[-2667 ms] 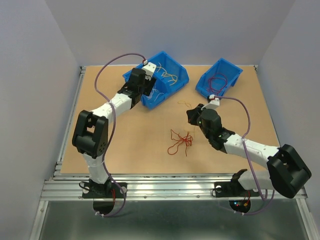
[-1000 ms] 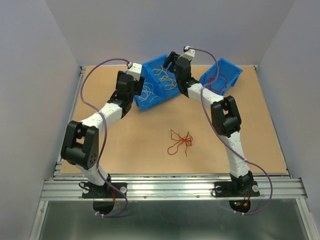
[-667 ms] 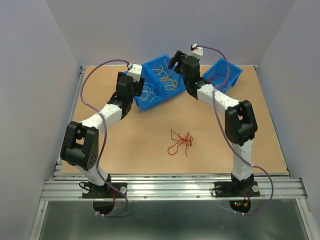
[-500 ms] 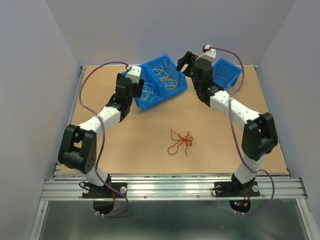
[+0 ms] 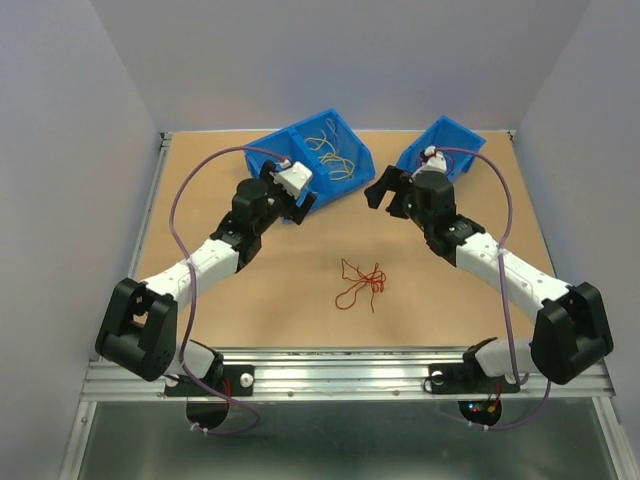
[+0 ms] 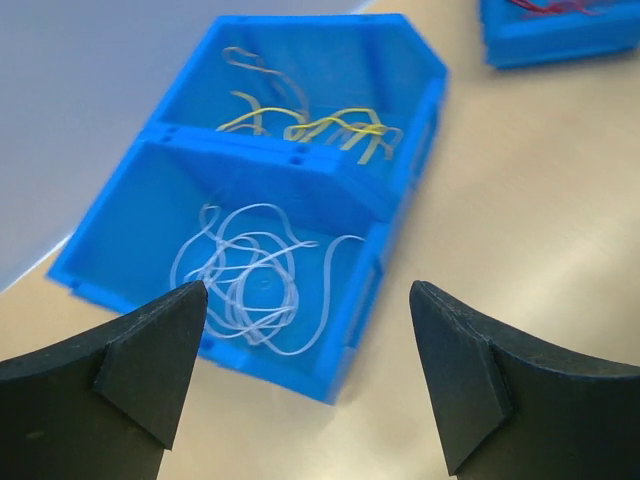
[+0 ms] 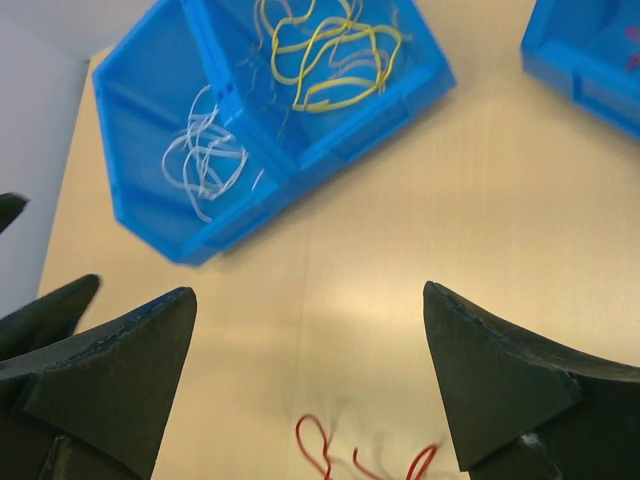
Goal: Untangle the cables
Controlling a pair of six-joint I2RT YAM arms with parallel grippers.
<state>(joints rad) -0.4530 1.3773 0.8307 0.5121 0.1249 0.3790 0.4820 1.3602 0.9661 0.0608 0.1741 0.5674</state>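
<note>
Both sets of jaws are wide open on my end with nothing between them: the left gripper (image 6: pixel 300 300) hangs just in front of the divided blue bin (image 6: pixel 400 180), the right gripper (image 7: pixel 310 295) over the table (image 7: pixel 480 200) beside it. The white cables (image 6: pixel 250 285) sit in one compartment and the yellow cables (image 6: pixel 320 128) in the other. A red tangle (image 5: pixel 362 281) lies loose mid-table between the arms.

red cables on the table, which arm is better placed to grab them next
Right, probably: the right gripper is open, and its wrist view shows the red cables at its lower edge. The left gripper faces the blue bin instead.
</note>
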